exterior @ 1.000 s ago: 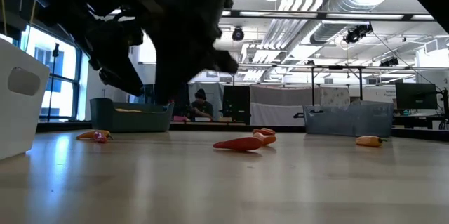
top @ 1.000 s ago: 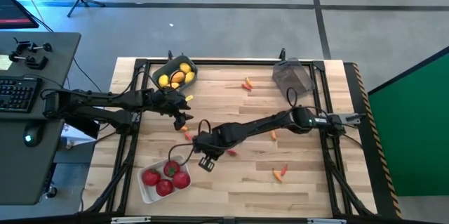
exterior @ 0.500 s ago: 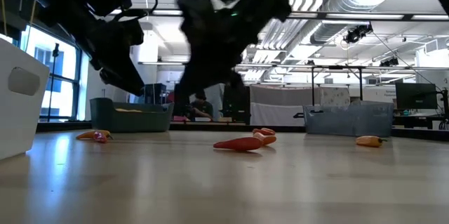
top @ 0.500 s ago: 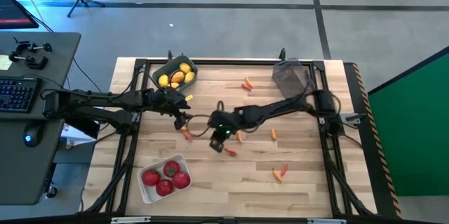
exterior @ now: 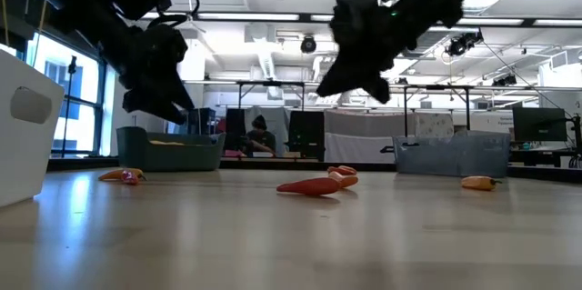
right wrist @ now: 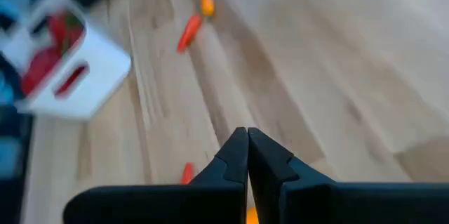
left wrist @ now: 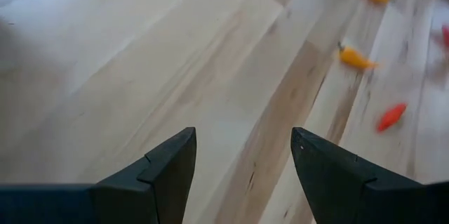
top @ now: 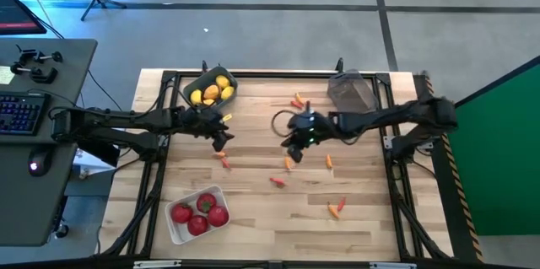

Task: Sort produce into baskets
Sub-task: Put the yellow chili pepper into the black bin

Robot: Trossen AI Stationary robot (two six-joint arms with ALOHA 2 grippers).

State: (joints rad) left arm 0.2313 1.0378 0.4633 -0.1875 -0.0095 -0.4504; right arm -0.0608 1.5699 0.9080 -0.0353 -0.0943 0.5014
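the table is pale butcher-block wood in long planks, edged by a black frame, standing on a grey concrete floor. to its left sits a dark desk with a keyboard and a mouse; a green panel stands at the right. the low view looks across the wood into a big workshop with windows, ceiling ducts and screens, where a person sits far back. no writing can be read anywhere.

the blue-grey basket at the far left edge holds yellow lemon-like fruits. the white basket near the front left holds red round fruits. the dark translucent basket is at the far right.

small peppers lie loose on the wood: a pair near the far edge, two just below the left claw, one mid-table, one right of centre, and a pair toward the front right.

the left claw hovers near the blue-grey basket, its fingers spread wide with nothing between them. the right claw is over the table's middle, fingers pressed together, holding nothing visible.
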